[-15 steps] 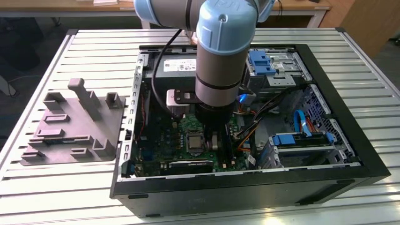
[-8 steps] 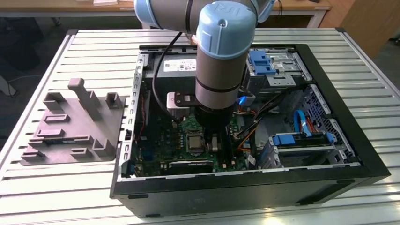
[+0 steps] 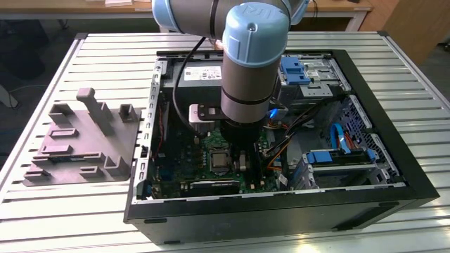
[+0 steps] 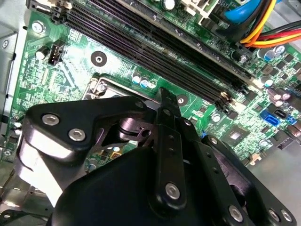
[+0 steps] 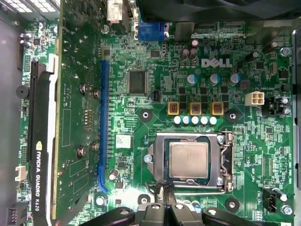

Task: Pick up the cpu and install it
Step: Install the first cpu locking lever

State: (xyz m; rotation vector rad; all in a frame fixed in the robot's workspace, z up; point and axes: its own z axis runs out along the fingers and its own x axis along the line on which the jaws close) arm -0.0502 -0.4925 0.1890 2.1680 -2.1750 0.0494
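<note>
The hand (image 5: 162, 190) hangs low over the green motherboard (image 5: 155, 117), its black fingertips drawn narrow together with nothing between them, their tips just at the edge of the silver socket frame (image 5: 226, 160). The cpu (image 5: 189, 160) lies flat inside that frame, pale metal top up, apart from the hand. In the second wrist view the hand (image 4: 164, 96) fills the near field, and beyond it the long dark memory slots (image 4: 155, 52) run across the board beside a bundle of orange, yellow and red cables (image 4: 265, 30). In the first wrist view a graphics card (image 5: 75, 94) stands on edge in a blue slot (image 5: 103, 127), well off to one side of the socket. In the exterior view, from its left to its right: a grey moulded fixture (image 3: 77, 142) rests on the pale slatted counter (image 3: 70, 211); beside it lies the open black computer case (image 3: 422, 184). A grey metal box with a white label (image 3: 200, 74) sits at the case's far end. The arm (image 3: 246, 79), grey with pale blue caps, reaches down into the middle of the case. Further to that view's right come a blue bracket (image 3: 294, 71) and a blue drive carrier (image 3: 338, 156).
</note>
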